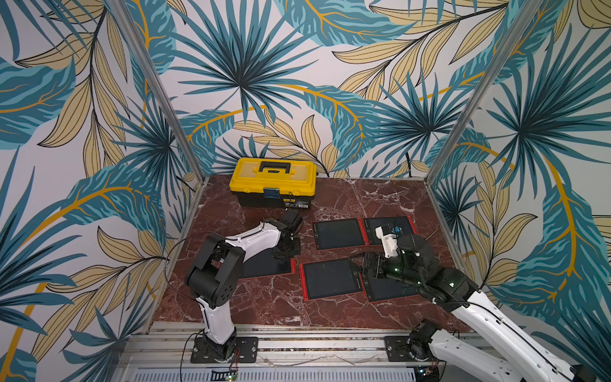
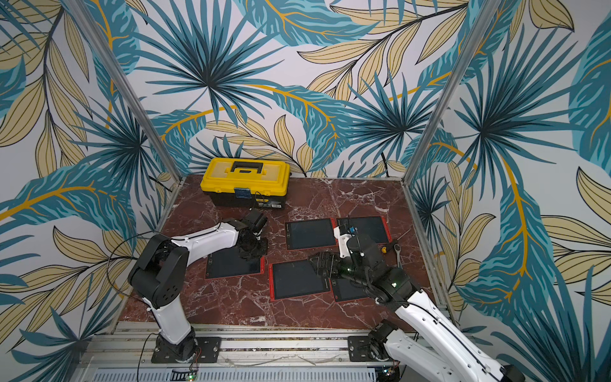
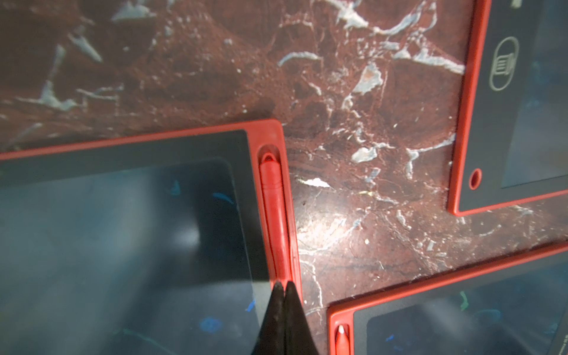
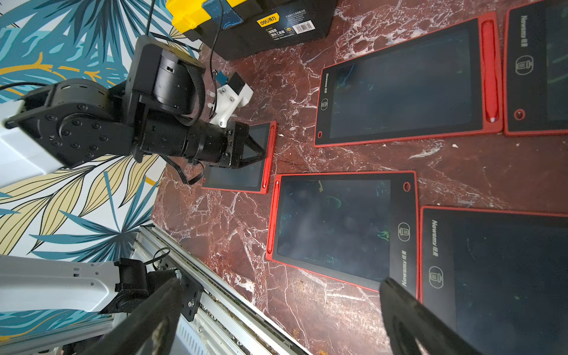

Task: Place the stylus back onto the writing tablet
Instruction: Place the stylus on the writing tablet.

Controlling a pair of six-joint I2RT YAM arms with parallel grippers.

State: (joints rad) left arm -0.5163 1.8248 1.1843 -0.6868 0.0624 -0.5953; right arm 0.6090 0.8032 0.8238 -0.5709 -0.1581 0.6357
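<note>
The red stylus (image 3: 273, 209) lies lengthwise in the side slot of a red-framed writing tablet (image 3: 123, 230). In both top views this tablet (image 1: 264, 266) (image 2: 228, 266) is the leftmost one. My left gripper (image 3: 284, 285) is shut with nothing between its jaws. Its tips rest on the stylus about midway along the slot. The right wrist view shows the same gripper (image 4: 265, 153) angled down onto that tablet's edge (image 4: 270, 147). My right gripper (image 4: 281, 282) is open and empty, hovering over the front tablets (image 1: 358, 264).
Several more red-framed tablets lie on the marble table, two at the back (image 1: 337, 233) (image 1: 396, 225) and two in front (image 1: 330, 277) (image 1: 386, 287). A yellow toolbox (image 1: 272, 180) stands at the back. A ratchet wrench (image 2: 398, 248) lies at the right. An aluminium rail (image 1: 297, 334) borders the front.
</note>
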